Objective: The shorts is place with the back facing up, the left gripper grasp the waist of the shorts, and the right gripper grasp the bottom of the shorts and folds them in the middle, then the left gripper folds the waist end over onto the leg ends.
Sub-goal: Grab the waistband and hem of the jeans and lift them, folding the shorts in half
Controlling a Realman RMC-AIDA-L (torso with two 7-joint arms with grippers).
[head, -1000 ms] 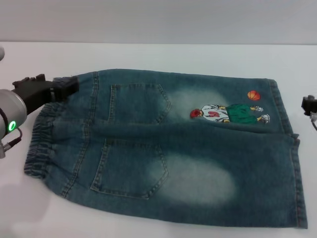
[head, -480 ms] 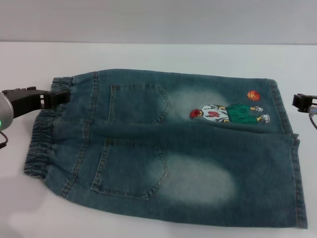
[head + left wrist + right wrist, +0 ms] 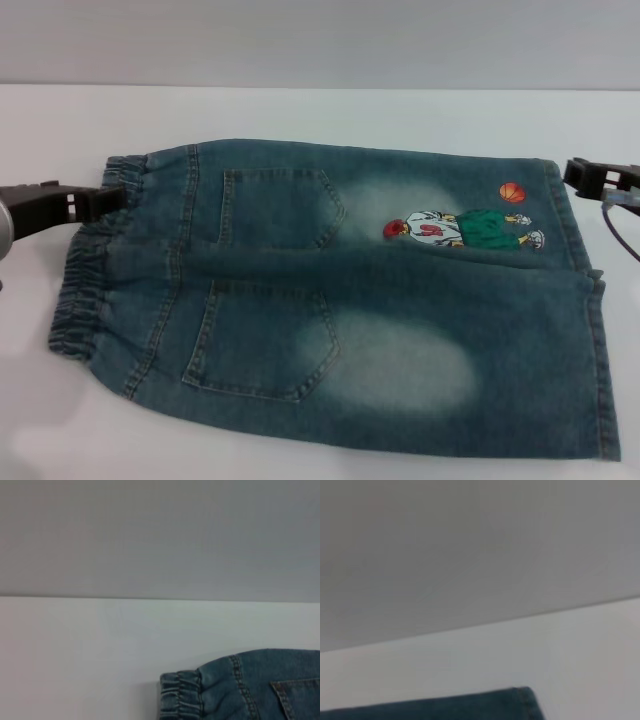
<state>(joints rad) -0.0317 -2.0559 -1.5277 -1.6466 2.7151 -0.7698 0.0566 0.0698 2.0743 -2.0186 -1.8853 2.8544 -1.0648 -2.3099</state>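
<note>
Denim shorts point(image 3: 330, 300) lie flat on the white table point(image 3: 300, 110), back pockets up, long axis side to side, waist pointing left. Since half a second ago the left gripper point(image 3: 95, 198) slid in at the waistband and the right gripper point(image 3: 590, 178) closed in on the hem corner; can't tell how open either is.

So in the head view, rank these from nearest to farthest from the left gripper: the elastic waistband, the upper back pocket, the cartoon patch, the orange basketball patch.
From the left gripper:
1. Elastic waistband, right beside it at the shorts' left end.
2. Upper back pocket, left of centre.
3. Cartoon patch, right of centre.
4. Orange basketball patch, farthest right, near the right gripper.
</note>
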